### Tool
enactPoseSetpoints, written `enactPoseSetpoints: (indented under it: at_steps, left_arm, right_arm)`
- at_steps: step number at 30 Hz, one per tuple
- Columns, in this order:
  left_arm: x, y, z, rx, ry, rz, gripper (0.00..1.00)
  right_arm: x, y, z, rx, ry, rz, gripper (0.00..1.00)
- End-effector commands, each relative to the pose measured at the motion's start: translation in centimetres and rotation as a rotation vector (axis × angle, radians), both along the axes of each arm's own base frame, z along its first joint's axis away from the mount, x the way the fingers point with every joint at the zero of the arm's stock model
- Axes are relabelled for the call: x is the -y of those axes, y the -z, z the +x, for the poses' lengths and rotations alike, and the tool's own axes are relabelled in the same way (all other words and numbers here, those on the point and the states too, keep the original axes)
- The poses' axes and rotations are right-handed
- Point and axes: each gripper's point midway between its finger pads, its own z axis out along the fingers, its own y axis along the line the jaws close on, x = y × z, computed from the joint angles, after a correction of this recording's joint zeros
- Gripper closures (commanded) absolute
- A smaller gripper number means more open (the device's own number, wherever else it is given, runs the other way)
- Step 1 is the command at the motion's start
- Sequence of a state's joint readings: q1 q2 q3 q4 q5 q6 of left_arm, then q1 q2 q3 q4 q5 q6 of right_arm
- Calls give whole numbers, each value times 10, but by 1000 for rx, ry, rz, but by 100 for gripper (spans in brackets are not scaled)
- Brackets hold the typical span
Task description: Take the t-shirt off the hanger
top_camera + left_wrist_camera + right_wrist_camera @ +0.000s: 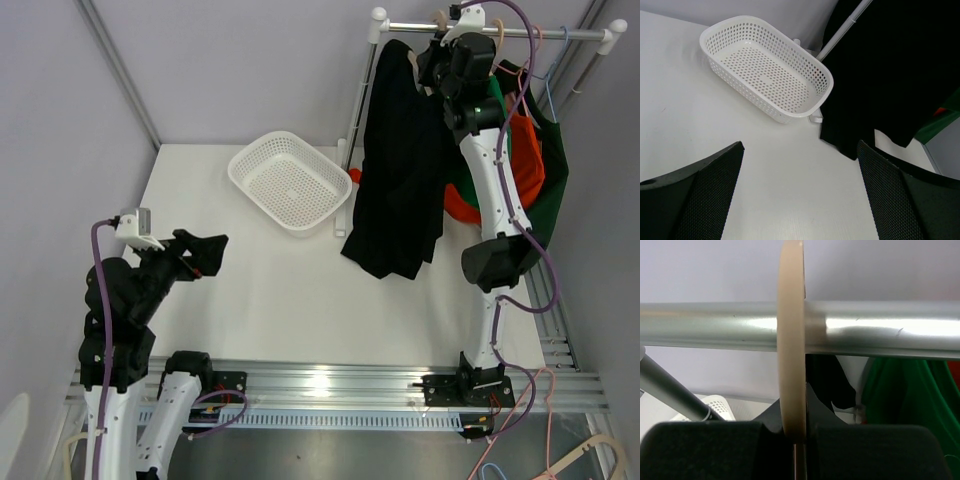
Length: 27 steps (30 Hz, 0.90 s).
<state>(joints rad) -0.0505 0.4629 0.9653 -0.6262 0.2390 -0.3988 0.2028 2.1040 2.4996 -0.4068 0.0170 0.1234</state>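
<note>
The black t-shirt (400,170) is seen hanging from the silver rail (890,330), up at 1 o'clock in the top view. It is hung on a hanger, but only the pale hanger hook (791,365) is shown clearly, looped over the rail. The bottom of the shirt reaches down near the white table (280,300).

The right claw (799,436) is lifted high to the rail. It is squeezed tight on the hanger hook, at 6 o'clock from the rail in the wrist view. The hook is likely held there so that the hanger can be lifted off the rail with the shirt on it.

A green cloth (555,150) and an orange cloth (525,160) are hung at 3 o'clock from the black shirt. They are close, so a careful lift may be needed.

The left claw (800,150) is held wide, with nothing in it. It is placed high over the table at 8 o'clock and pointed at the shirt. It is probably set there so the shirt can be grabbed and pulled off once the hanger is brought down. A white basket (240,165) is set at 11 o'clock, just beside the shirt's bottom edge.
</note>
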Motion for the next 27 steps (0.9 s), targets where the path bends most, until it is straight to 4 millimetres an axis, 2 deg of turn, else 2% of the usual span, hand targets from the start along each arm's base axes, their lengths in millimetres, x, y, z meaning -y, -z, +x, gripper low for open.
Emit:
enactPoseSetpoints:
  at_steps: [1, 2, 3, 6, 7, 9, 12, 14, 16, 19, 20, 21, 22, 23, 24, 27]
  left_arm:
    - [2, -17, -3, 37, 16, 13, 1]
    - [2, -18, -3, 41, 14, 12, 0]
    - [2, -19, -3, 41, 12, 8, 1]
    - [3, -17, 0, 30, 21, 1, 1]
    - [5, -18, 0, 30, 33, 0, 1]
    - [12, -21, -2, 40, 78, 6, 0]
    - [19, -30, -7, 90, 126, 25, 1]
    - [21, -39, -10, 129, 140, 31, 0]
    - [25, -40, -10, 134, 167, 31, 0]
    - [41, -46, -13, 167, 262, 30, 0]
    - [44, -48, -13, 185, 283, 32, 0]
    - [50, -49, -15, 201, 320, 45, 1]
    - [57, -54, -20, 215, 358, 49, 0]
    - [60, -56, -17, 215, 375, 66, 1]
    - [62, -62, -18, 223, 383, 74, 1]
    - [81, -73, -21, 221, 481, 99, 1]
  right_arm:
    - [7, -70, -21, 167, -23, 37, 100]
    - [7, -77, -26, 180, -32, 38, 100]
    - [8, -95, -39, 213, -40, 45, 100]
    - [8, -121, -62, 265, -62, 60, 100]
    - [10, -136, -77, 295, -65, 69, 100]
    - [14, -151, -97, 320, -64, 80, 100]
    - [21, -154, -111, 301, -36, 109, 100]
    - [40, -143, -119, 229, 67, 149, 100]
    - [49, -129, -129, 160, 160, 221, 100]
    - [47, -108, -156, 107, 241, 240, 100]
    - [37, -78, -159, 47, 270, 223, 100]
    - [39, -88, -181, 74, 268, 247, 100]
    - [37, -86, -189, 74, 271, 281, 100]
    - [34, -64, -193, 32, 292, 278, 100]
    - [38, -70, -211, 42, 288, 310, 100]
    - [35, -51, -230, 5, 301, 375, 100]
